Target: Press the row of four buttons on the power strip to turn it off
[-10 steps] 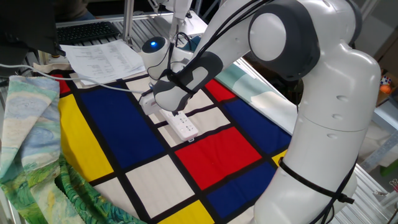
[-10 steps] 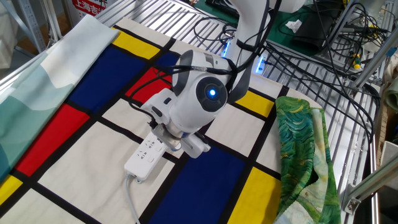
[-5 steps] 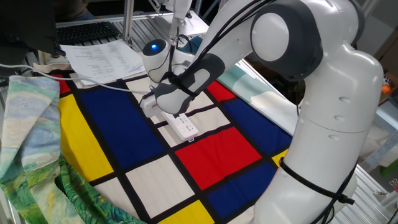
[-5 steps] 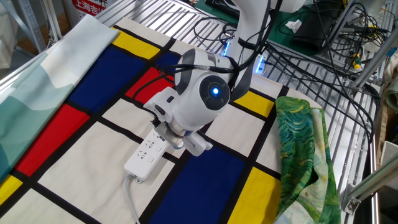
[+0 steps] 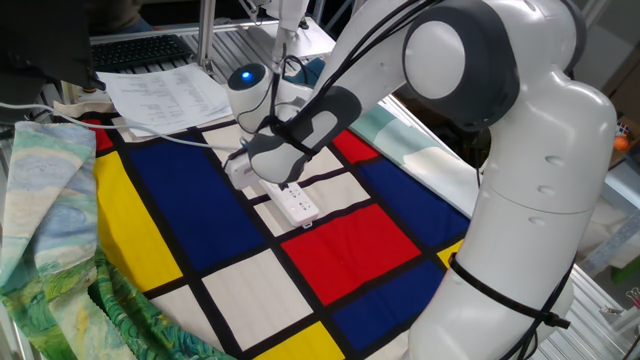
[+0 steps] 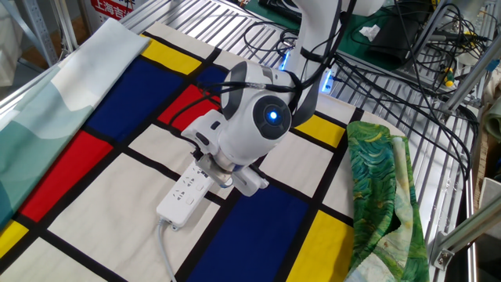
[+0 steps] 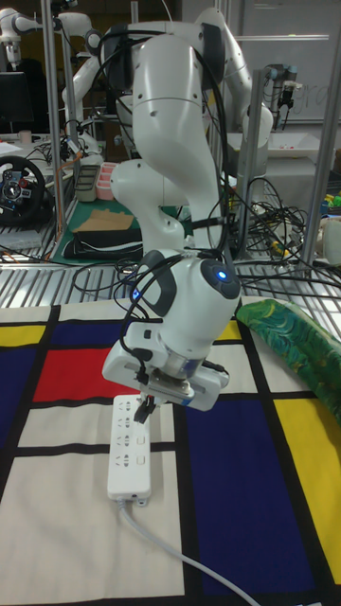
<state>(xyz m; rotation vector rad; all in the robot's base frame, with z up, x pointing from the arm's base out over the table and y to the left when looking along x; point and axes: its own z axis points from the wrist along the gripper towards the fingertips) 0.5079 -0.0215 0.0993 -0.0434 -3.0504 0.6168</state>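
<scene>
Comparing with half a second back, you'll find almost nothing changed: the claw (image 7: 145, 409) holds the same spot over the power strip (image 6: 184, 197), and the strip lies where it did; a second ago the wrist sat a touch differently in the other fixed view.

Count one power strip, one white cable (image 7: 180, 561) leaving its near end in the tall fixed view, and one arm. You can make out one stack of papers (image 5: 165, 95) beyond the strip in one fixed view, and one green patterned cloth (image 6: 382, 192) to the side of the strip in the other fixed view. The four buttons are partly hidden by the claw in the tall fixed view.

The strip lies flat on the checked cloth (image 5: 170, 190) that covers the counter, on a white panel next to a red one. The claw comes down onto the strip's far end, the end away from the cable; the rest of the strip runs out from under it toward the cable. A dark fingertip (image 7: 144, 413) reaches the strip's top face there, as far as you can judge. The claw's fingers are together.
</scene>
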